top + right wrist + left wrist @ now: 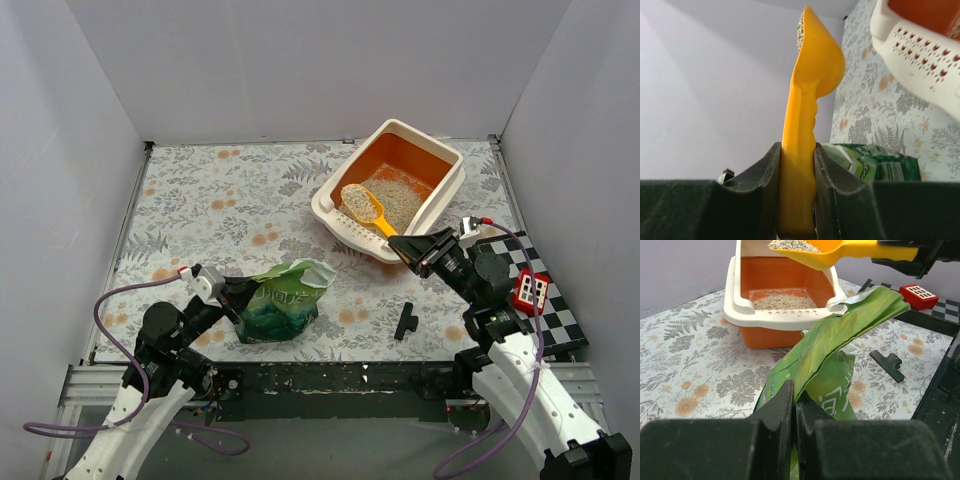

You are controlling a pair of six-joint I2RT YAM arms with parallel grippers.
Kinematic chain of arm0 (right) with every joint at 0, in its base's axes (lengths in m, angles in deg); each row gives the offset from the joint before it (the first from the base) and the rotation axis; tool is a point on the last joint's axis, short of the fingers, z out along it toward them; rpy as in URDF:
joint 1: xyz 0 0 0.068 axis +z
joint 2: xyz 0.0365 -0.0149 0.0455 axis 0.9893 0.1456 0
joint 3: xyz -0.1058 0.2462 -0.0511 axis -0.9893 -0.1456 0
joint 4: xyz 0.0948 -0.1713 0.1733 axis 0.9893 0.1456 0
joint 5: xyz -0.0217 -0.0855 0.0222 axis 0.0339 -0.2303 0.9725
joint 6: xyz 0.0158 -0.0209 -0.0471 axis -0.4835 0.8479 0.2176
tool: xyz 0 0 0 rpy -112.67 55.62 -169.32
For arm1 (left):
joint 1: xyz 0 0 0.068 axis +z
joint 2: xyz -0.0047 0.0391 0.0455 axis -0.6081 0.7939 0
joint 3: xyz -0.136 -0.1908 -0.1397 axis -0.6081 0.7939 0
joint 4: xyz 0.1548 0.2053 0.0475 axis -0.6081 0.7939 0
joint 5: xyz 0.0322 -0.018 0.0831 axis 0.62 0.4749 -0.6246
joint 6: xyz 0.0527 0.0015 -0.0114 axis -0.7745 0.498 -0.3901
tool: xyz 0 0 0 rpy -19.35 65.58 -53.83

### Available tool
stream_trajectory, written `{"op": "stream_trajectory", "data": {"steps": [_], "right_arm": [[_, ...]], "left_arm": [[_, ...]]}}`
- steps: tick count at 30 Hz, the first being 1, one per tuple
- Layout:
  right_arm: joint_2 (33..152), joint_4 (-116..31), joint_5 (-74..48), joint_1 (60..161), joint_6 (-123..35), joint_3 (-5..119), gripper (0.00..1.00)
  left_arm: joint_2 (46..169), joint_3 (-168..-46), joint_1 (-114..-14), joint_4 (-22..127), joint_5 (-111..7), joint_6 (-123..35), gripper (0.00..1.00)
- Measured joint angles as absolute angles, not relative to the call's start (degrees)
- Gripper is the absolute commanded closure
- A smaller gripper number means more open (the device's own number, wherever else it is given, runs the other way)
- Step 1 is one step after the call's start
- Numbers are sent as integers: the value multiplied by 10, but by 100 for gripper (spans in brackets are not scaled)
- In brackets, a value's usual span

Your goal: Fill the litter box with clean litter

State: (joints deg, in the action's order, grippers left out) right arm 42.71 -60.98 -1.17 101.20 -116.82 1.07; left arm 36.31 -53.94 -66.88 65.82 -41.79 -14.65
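Observation:
The litter box (446, 152), cream outside and orange inside, stands at the back right with a thin layer of clean litter (404, 198) on its floor. It also shows in the left wrist view (740, 310) and in the right wrist view (920, 50). My right gripper (413, 248) is shut on the handle of a yellow scoop (364, 205) full of litter, held over the box's slotted front edge. The scoop shows edge-on in the right wrist view (812, 65). My left gripper (238, 297) is shut on the edge of the open green bag (285, 298), which stands on the table.
A black clip (406, 320) lies on the floral table in front of the box. A checkered board (545, 300) with a small red-and-white block (530, 290) sits at the right edge. White walls enclose the table on three sides.

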Motion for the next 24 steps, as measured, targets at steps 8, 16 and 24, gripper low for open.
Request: {"op": "stream_trajectory", "data": {"steps": [8,16,24], "right_arm": [[513,-581,-124,1012,-1117,69,99],[627,-485,-215,1017,-1001,155,99],[820,-336,-264,1036,-847,372,99]], "left_arm": [[356,-536,-669,659,-415,-147,100],[353,-535,-669,659,-415,-147,100],[350,-535,-669,659,-415,-147,100]]}}
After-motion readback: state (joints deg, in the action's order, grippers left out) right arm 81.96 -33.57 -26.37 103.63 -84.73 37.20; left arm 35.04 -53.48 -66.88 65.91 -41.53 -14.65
